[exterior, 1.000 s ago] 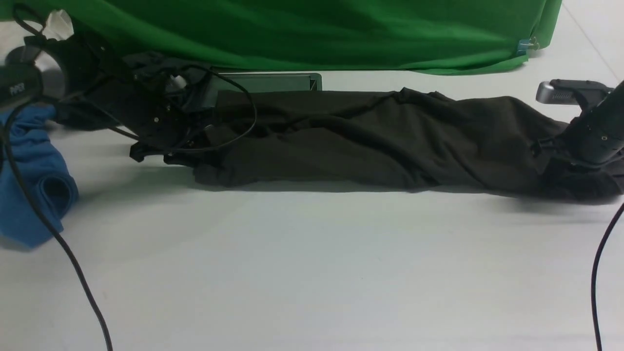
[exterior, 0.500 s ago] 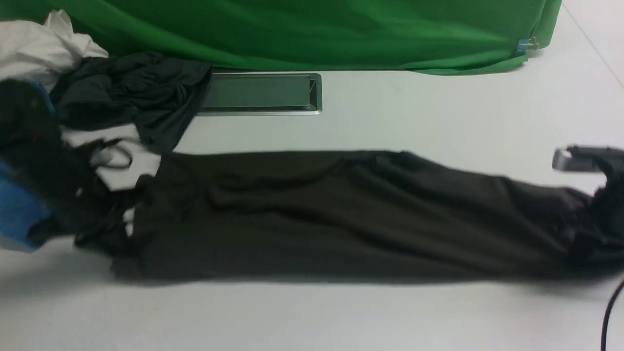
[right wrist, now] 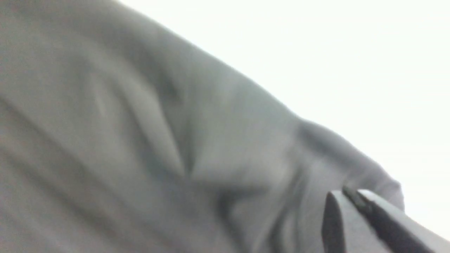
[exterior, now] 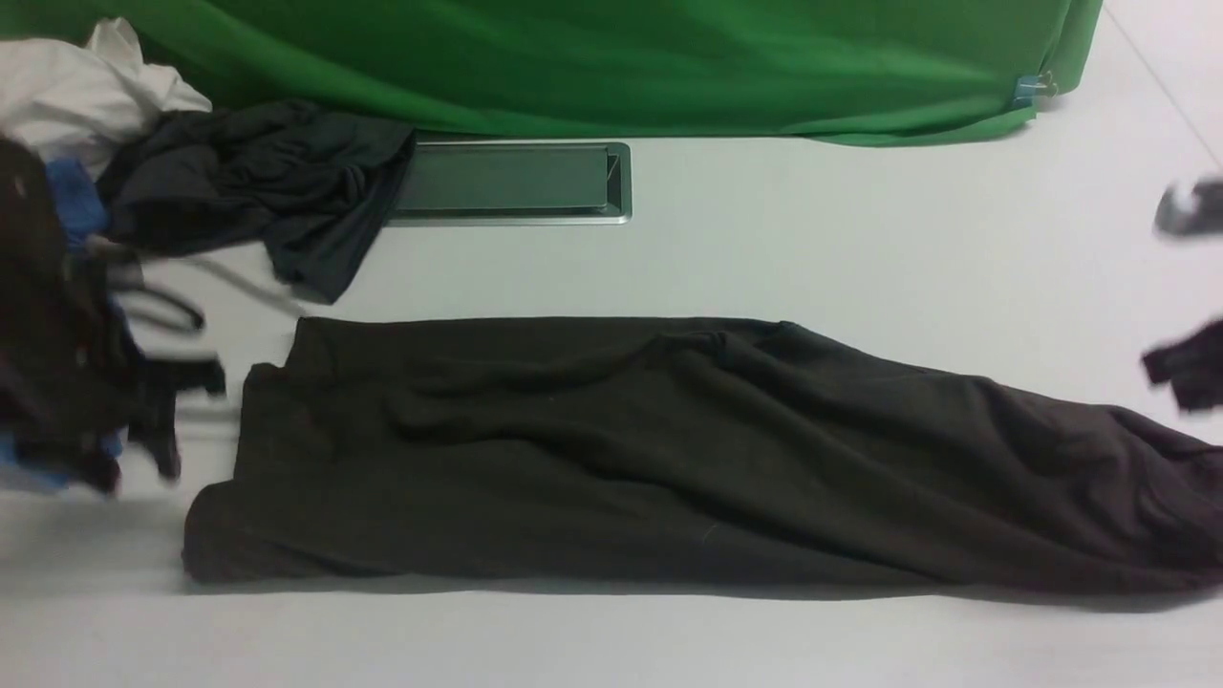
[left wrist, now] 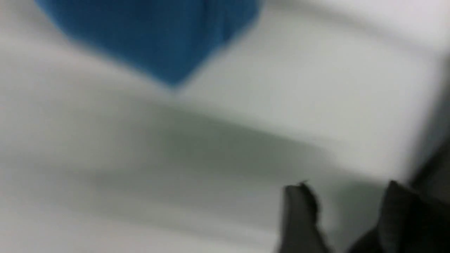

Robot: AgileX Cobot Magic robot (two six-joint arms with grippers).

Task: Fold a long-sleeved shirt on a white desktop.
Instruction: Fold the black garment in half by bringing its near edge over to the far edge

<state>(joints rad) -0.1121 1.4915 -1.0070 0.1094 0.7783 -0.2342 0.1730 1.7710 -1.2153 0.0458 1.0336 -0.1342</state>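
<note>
The long-sleeved shirt lies as a long, wrinkled dark olive-brown band across the white desktop, running from well inside the left edge to the right edge of the front view. My left gripper is a blur just off the shirt's left end. In the left wrist view the left gripper is open, with only bare table between its fingers. My right gripper hovers blurred above the shirt's right end, apart from it. In the right wrist view the right gripper is shut over the shirt, with no cloth seen between its fingers.
A dark teal-grey garment, a white cloth and a blue garment are piled at the back left. The silver cable slot lies beside them, under the green backdrop. The blue garment also shows in the left wrist view.
The shirt was dragged from the back toward the near side and now lies flat. My left gripper opened and let go of it. My right gripper came off its right end and rose.
</note>
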